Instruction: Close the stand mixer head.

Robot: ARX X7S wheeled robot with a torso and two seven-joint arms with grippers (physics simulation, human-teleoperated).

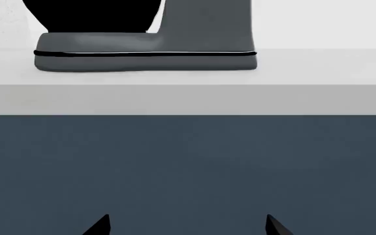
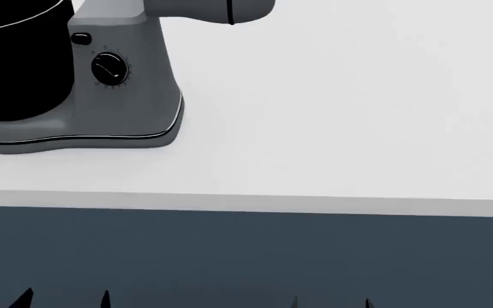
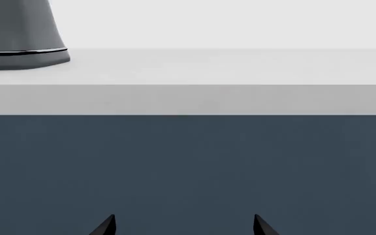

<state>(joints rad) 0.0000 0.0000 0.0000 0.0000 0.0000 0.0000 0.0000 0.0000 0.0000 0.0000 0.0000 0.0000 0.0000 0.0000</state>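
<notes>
Grey stand mixer head (image 2: 208, 9) waits at eleven o'clock; both claws, left gripper (image 2: 65, 299) and right gripper (image 2: 330, 303), sit apart and low, nothing held, so reaching up comes next.

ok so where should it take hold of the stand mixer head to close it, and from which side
Probably the stand mixer head is best pressed or gripped on its rounded grey end, the only part in view, jutting past the column at the head view's top. Come from above on the right side; the black bowl crowds the left. Both grippers sit low, fingers open.
</notes>
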